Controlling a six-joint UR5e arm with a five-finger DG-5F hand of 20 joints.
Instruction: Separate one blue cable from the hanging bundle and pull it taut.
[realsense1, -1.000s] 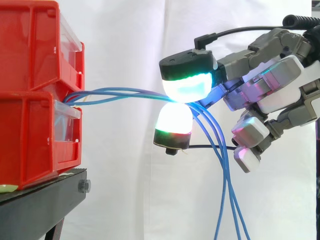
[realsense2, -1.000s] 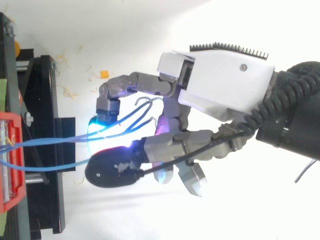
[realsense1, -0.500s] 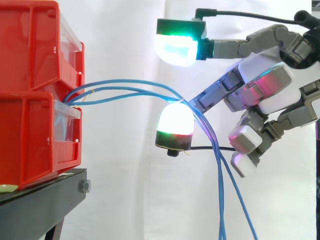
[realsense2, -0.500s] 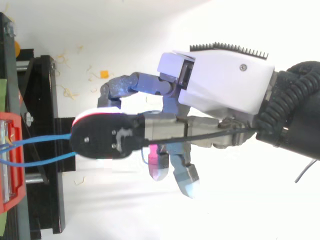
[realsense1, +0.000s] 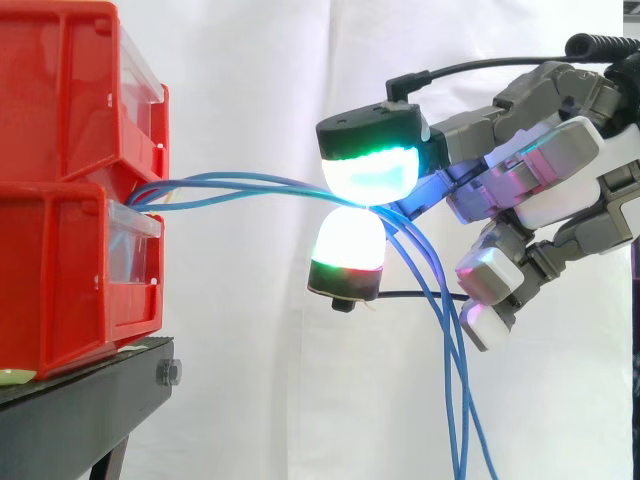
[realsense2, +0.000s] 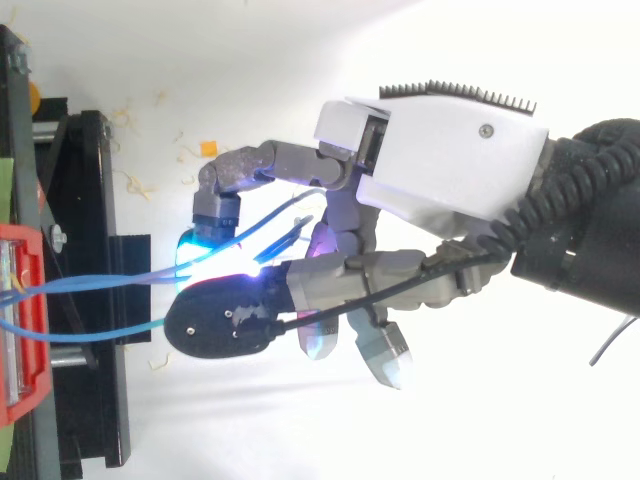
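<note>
Three blue cables (realsense1: 230, 184) come out from between the stacked red bins (realsense1: 70, 190) and run almost level to the right. They pass between two glowing pads of my hand (realsense1: 560, 170). The green-white pad (realsense1: 370, 172) presses down from above and the white pad (realsense1: 348, 243) sits under them. Past the pinch the cables bend and hang down to the lower edge (realsense1: 455, 400). From above, my hand (realsense2: 450, 165) reaches in from the right, with the cables (realsense2: 100, 285) stretching left to the bin (realsense2: 20, 320). The other fingers are curled below, holding nothing.
The bins stand on a black stand (realsense1: 90, 410), also seen in the top view (realsense2: 95, 300), at the left. A white curtain lies behind. Small yellow scraps (realsense2: 207, 148) lie on the white floor.
Half a second ago the upper pad was lifted well above the cables. It has come back down, pinching them against the lower pad as it did one second ago.
</note>
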